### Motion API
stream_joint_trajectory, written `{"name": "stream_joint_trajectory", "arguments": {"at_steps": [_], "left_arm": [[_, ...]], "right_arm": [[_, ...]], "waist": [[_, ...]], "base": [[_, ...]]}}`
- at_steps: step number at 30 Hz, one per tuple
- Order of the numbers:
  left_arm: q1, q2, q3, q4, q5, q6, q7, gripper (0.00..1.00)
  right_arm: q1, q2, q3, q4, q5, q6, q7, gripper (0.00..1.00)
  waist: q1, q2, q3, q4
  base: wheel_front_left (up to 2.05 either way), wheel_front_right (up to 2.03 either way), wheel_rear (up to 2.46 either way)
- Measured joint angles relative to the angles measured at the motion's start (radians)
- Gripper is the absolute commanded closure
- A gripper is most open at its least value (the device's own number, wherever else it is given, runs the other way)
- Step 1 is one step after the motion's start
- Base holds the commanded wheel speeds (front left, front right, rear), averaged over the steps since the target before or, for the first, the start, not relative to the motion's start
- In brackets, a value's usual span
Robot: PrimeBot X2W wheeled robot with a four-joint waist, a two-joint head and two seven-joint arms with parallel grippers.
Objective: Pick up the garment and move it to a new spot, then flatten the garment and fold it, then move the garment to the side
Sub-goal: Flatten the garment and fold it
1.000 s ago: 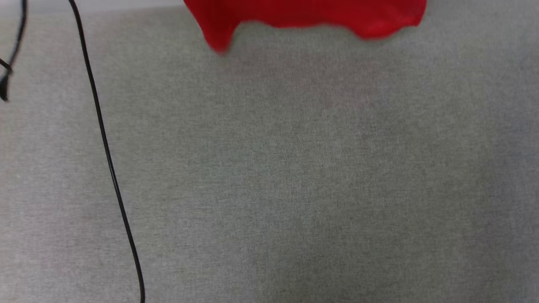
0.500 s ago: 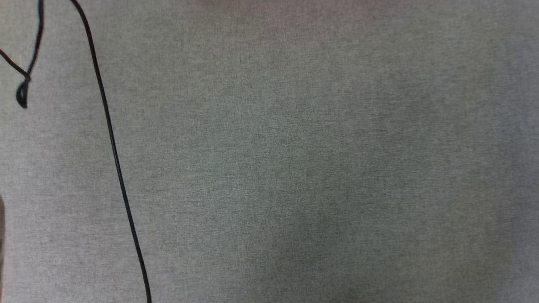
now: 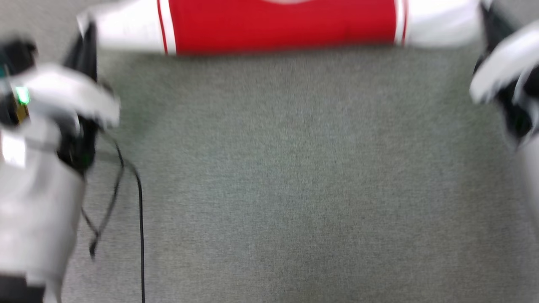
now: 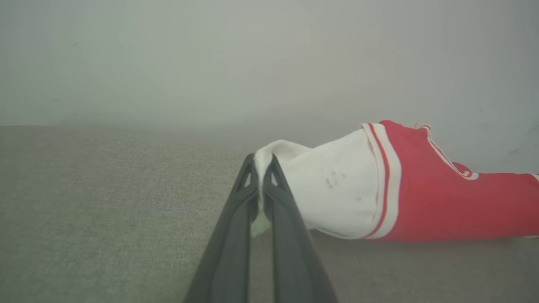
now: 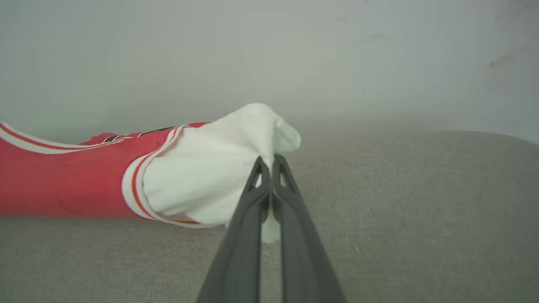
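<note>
— Since half a second ago the head camera has been swung: the garment (image 3: 278, 25), unseen then, is now stretched across the top of that view, and both arms are taken in at its sides.

— How is it held?

— The left tool (image 4: 262, 160) is clamped tight on the white panel at one end, and the right tool (image 5: 268, 160) likewise at the other. A pinch of white cloth is seen between each pair of fingers.

— What is called for in this step?

— Laying out at the new spot is judged to be in hand. Tension should be kept even, both ends lowered together, and neither grip let go until the cloth is flat. The cable (image 3: 140, 219) at the left should be kept clear.

— And where is the garment relative to the tools?

— It is spanned between them, with the red middle across the far part of the surface (image 3: 294, 189). Its lower edge appears to rest there, though contact cannot be settled.
</note>
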Motion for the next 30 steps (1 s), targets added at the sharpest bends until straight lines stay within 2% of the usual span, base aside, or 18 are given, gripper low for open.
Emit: {"name": "stream_joint_trajectory", "arguments": {"at_steps": [6, 13, 16, 25, 30], "left_arm": [[0.282, -0.005, 0.035, -0.096, -0.016, 0.000, -0.009, 1.00], [0.608, -0.023, 0.082, -0.254, 0.012, 0.047, -0.010, 1.00], [0.730, -0.026, 0.084, -0.315, 0.012, 0.075, -0.010, 1.00], [1.031, -0.035, 0.069, -0.499, -0.009, 0.160, 0.024, 1.00], [1.121, -0.035, 0.066, -0.592, -0.015, 0.203, 0.037, 1.00]], "right_arm": [[0.299, -0.004, -0.025, -0.108, 0.048, 0.000, -0.029, 1.00], [0.644, 0.007, -0.123, -0.276, 0.055, 0.000, -0.002, 1.00], [0.790, 0.033, -0.175, -0.360, 0.037, 0.000, 0.037, 1.00], [1.160, 0.175, -0.328, -0.658, -0.036, 0.000, 0.207, 1.00], [1.287, 0.212, -0.343, -0.760, -0.109, 0.000, 0.297, 1.00]], "waist": [[-0.0002, 0.0000, -0.110, 0.010], [-0.0003, 0.0000, -0.249, 0.023], [-0.0004, 0.0001, -0.306, 0.030], [-0.0005, 0.0001, -0.446, 0.049], [-0.0004, 0.0001, -0.470, 0.058]], "base": [[0.00, 0.00, 0.00], [0.00, 0.00, 0.00], [0.00, 0.00, 0.00], [0.00, 0.00, 0.00], [0.00, 0.00, 0.00]]}}
